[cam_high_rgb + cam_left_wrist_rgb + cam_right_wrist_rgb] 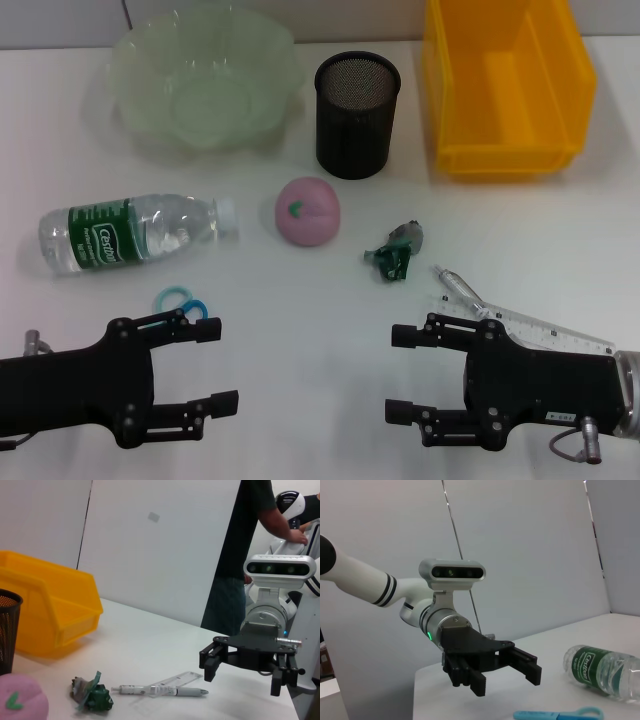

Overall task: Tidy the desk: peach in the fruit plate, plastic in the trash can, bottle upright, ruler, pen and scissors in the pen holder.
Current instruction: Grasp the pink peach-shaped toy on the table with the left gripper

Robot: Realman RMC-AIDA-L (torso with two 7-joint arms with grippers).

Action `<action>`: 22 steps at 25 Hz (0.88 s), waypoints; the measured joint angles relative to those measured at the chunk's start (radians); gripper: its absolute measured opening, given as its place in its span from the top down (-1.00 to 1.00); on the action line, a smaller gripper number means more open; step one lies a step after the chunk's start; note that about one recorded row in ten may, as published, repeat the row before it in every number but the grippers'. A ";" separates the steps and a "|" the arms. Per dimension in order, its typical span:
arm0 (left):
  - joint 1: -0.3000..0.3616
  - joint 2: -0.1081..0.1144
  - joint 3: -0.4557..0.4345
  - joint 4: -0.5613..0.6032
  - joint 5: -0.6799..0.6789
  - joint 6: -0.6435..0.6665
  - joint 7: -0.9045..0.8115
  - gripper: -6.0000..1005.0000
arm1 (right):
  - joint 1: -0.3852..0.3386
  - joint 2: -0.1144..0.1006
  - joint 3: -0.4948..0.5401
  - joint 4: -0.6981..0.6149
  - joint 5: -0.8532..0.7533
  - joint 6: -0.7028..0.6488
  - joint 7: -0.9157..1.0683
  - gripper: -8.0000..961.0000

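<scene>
A pink peach (308,211) lies mid-table. A crumpled green plastic wrapper (397,250) lies to its right. A water bottle (130,232) lies on its side at the left. Blue scissors (182,300) lie partly under my left arm. A pen (458,290) and a clear ruler (545,332) lie by my right arm. The black mesh pen holder (357,115), green fruit plate (135,60) and yellow bin (505,150) stand at the back. My left gripper (217,365) and right gripper (398,373) are both open and empty near the front edge.
The left wrist view shows the right gripper (242,677), pen (160,691), wrapper (92,695) and peach (20,700). The right wrist view shows the left gripper (506,680), bottle (605,672) and scissors (555,714). A person (245,555) stands beyond the table.
</scene>
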 joint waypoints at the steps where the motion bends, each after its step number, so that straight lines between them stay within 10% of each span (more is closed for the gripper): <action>1: -0.001 0.000 0.000 0.000 0.000 -0.001 0.000 -0.61 | 0.000 0.000 0.000 0.000 0.000 0.000 0.000 -0.61; 22: -0.023 -0.014 -0.079 0.010 -0.007 -0.005 0.010 -0.56 | -0.006 0.004 0.009 0.001 0.008 0.001 -0.005 -0.61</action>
